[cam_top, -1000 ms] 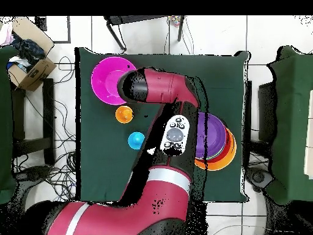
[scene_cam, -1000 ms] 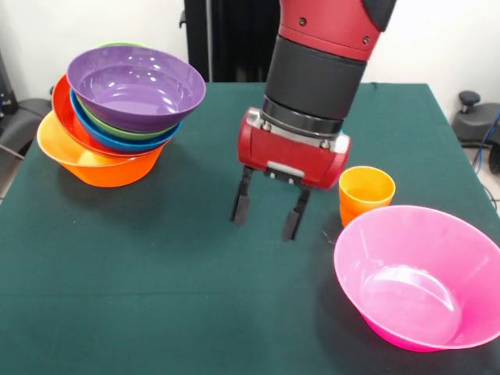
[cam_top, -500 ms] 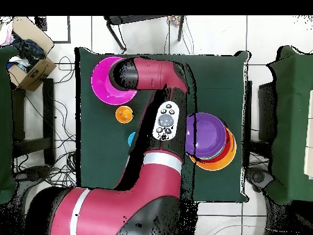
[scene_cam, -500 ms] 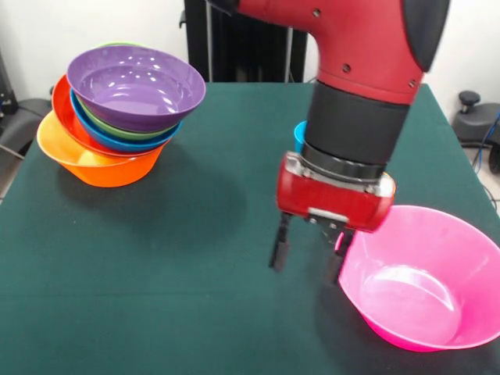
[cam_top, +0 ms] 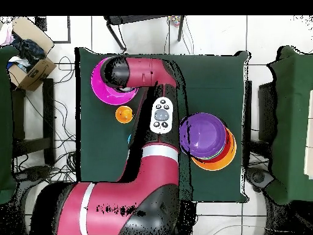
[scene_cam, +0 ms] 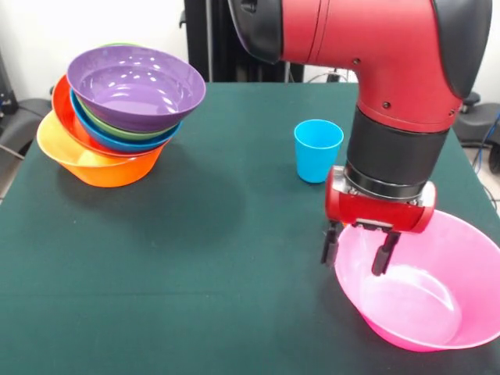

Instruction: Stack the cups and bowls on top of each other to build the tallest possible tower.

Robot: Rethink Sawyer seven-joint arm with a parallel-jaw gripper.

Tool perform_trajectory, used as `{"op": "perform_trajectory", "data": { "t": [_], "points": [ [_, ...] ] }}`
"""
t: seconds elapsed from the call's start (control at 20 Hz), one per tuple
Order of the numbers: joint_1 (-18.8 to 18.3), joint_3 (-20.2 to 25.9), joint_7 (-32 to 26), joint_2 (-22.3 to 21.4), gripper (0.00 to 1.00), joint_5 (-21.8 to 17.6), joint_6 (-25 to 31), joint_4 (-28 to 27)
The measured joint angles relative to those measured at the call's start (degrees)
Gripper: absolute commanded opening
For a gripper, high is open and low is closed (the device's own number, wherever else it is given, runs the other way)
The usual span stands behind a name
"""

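My gripper (scene_cam: 355, 250) is open and empty, low over the near-left rim of the pink bowl (scene_cam: 437, 301). One fingertip (scene_cam: 329, 244) is outside the rim and the other is inside. A blue cup (scene_cam: 318, 150) stands upright just behind the gripper. The tower (scene_cam: 117, 117) stands at the far left: a purple bowl (scene_cam: 134, 84) on top of green, blue and red-orange bowls in the big orange bowl (scene_cam: 98, 166). In the overhead view the arm covers part of the pink bowl (cam_top: 101, 85). The orange cup (cam_top: 124, 114) stands beside it and the tower (cam_top: 205, 136) is at the right. The blue cup is mostly hidden there.
The dark green table (scene_cam: 172, 258) has its front edge at the bottom of the front view. The pink bowl sits near the front right corner. Chairs and a cardboard box (cam_top: 30, 67) stand on the floor around the table.
My gripper has moved right and toward the camera, from the table's middle to the pink bowl's rim. The blue cup came into view; the orange cup is now hidden behind the arm in the front view.
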Motion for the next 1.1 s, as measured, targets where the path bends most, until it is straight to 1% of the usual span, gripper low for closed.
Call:
{"op": "perform_trajectory", "data": {
  "t": [0.05,0.3,0.9,1.1],
  "points": [
    [-0.5,1.2,0.0,0.0,1.00,0.0,1.2,0.1],
    [-2.3,3.5,0.0,-0.1,1.00,0.0,2.2,0.5],
    [-5.7,5.5,0.0,-0.5,1.00,-0.1,2.2,2.6],
    [-6.1,6.6,0.0,-0.6,1.00,-1.5,2.2,2.7]
  ]
}}
